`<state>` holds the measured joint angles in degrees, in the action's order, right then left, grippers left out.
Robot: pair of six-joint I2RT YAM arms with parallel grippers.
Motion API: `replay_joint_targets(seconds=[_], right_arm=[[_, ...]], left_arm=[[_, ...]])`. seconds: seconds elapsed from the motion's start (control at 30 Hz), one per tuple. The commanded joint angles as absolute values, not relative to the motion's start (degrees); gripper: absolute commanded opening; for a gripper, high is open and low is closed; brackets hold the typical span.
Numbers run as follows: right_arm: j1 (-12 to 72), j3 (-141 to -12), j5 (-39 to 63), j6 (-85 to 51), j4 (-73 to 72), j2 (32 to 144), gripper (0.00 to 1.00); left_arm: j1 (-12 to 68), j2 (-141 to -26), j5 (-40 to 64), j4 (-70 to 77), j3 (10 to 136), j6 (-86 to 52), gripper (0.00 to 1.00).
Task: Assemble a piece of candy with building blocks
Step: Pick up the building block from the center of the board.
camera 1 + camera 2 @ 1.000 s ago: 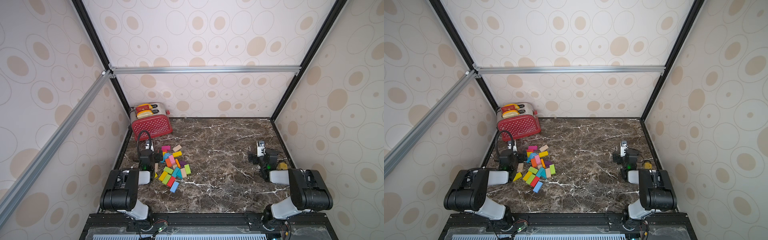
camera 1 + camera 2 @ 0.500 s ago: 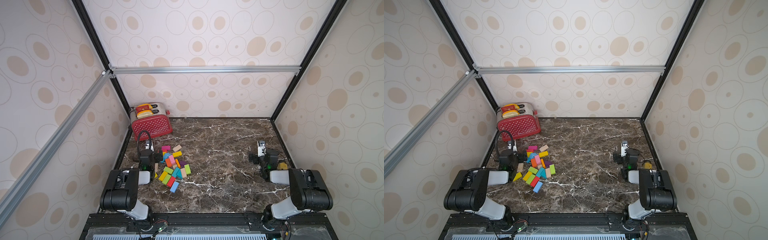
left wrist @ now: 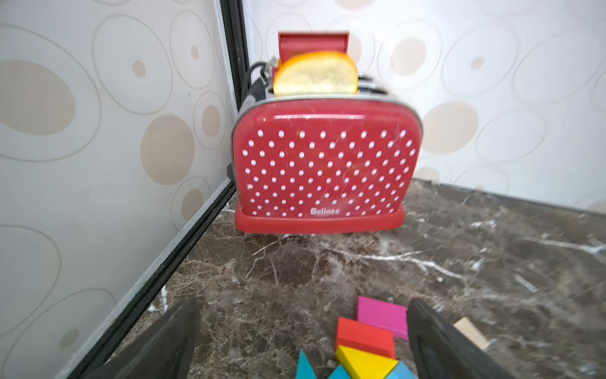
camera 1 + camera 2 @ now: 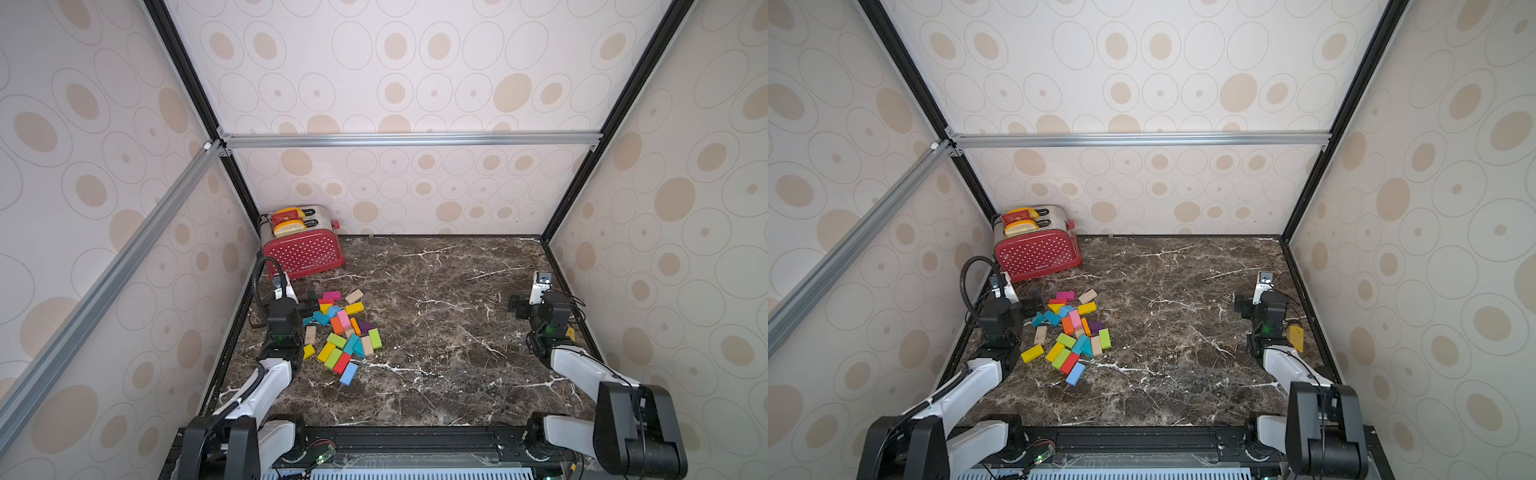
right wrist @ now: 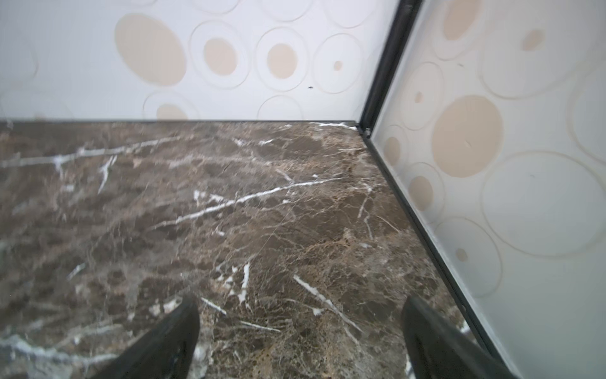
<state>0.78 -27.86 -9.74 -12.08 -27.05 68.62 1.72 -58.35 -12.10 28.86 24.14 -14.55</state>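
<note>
Both arms rising since moment ago: my left jaws and right jaws both gaping wide, gripping nothing. Loose heap of building blocks lying on tabletop, just beside left jaws, well apart from right. Assembly not yet beginning, I am judging.

Shows red with white polka dots on the toaster, pale yellow with orange crust on the toast slice. Runs dark brown with white veins across the marble tabletop. Mixes pink, red, yellow, teal, orange, green, blue, purple among the building blocks. Repeats beige ovals over cream walls.
</note>
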Motion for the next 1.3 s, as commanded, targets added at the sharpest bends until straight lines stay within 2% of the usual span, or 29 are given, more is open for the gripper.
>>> replay_joint_targets(seconds=[0.0, 0.1, 0.2, 0.33, 0.5, 0.63, 0.87, 0.97, 1.27], right_arm=[[0.0, -31.64, -10.82, -27.92, -13.66, 65.96, 1.0], [0.27, -35.62, 0.95, -26.58, -6.15, 64.91, 1.0], [2.79, -42.71, 12.0, -24.81, 3.04, 67.81, 0.94], [16.73, -53.39, 11.53, -21.28, 19.98, 73.63, 0.89], [34.21, -58.63, 12.01, -23.45, 24.51, 80.56, 0.84], [45.52, -65.57, 9.47, -24.57, 27.84, 88.96, 0.84], [54.57, -76.65, 7.94, -24.99, 29.22, 103.89, 0.82], [55.79, -82.36, 8.29, -24.92, 31.41, 110.56, 0.78], [57.44, -94.26, 5.04, -24.21, 36.4, 123.47, 0.77]], left_arm=[[2.02, -53.31, -10.35, 22.75, 26.33, -26.46, 0.99], [2.02, -50.78, -9.01, 9.51, 32.18, -34.14, 0.99], [2.02, -48.83, -5.81, -1.52, 36.72, -37.25, 0.99], [1.86, -44.18, -1.65, -16.26, 43.6, -34.71, 0.99], [1.8, -38.19, 4.87, -30.17, 48.69, -26.55, 0.98], [1.85, -33.42, 4.12, -41.42, 49.45, -22.88, 0.97], [1.85, -26.67, 3.65, -41.6, 46.02, -20.08, 0.97], [0.89, -27.34, 4.75, -41.35, 46.32, -19.97, 0.97], [0.7, -27.65, 5.38, -41.11, 45.79, -20.48, 0.96]])
